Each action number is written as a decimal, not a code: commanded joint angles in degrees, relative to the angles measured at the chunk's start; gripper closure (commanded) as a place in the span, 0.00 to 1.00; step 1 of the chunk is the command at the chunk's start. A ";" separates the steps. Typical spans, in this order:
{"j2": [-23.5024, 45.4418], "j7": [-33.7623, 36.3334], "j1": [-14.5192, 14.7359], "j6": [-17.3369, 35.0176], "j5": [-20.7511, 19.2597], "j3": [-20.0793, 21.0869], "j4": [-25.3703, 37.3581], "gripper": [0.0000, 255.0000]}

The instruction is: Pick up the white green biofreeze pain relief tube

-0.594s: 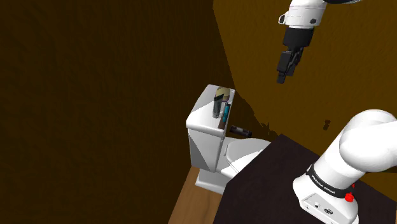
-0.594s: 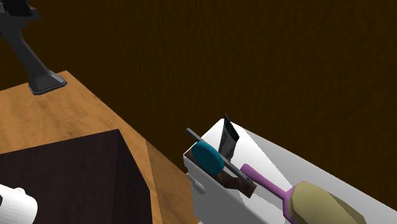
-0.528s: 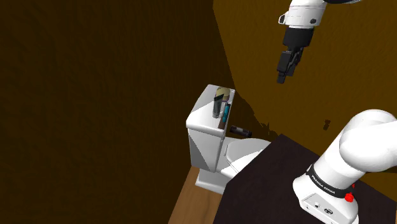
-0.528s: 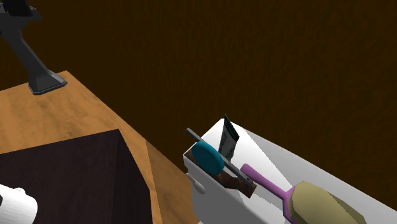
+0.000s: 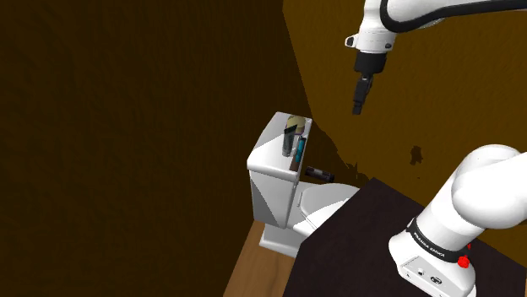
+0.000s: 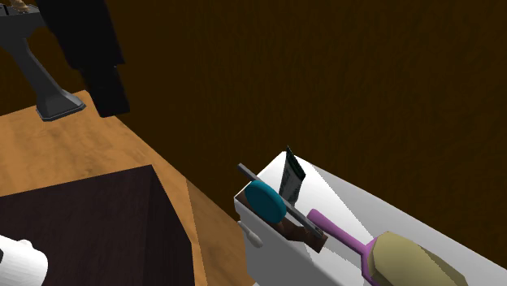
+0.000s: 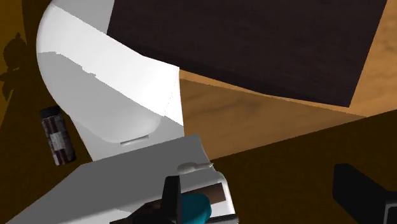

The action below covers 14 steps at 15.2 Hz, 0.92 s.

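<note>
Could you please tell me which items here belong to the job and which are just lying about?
Job: upright tube on the toilet tank; gripper, open.
Lying about: teal round object, purple-handled brush, dark bottle.

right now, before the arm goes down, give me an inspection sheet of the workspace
surface: white toilet tank, things crowded at one end
job's things: tube, white and dark, upright on the tank, untouched
clutter: teal round thing beside the tube; purple-handled brush; small dark bottle beside the toilet bowl
tool: tool open, high above the tank, holding nothing
cables: nothing seen
surroundings: brown walls, wooden floor, dark stand
</note>
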 commanded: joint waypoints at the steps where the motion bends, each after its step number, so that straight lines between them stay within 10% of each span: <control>1: 4.13 -4.98 0.51 3.48 -1.25 -1.80 0.87 0.00; 14: 32.32 -33.08 4.02 19.53 -1.39 -7.48 14.03 0.00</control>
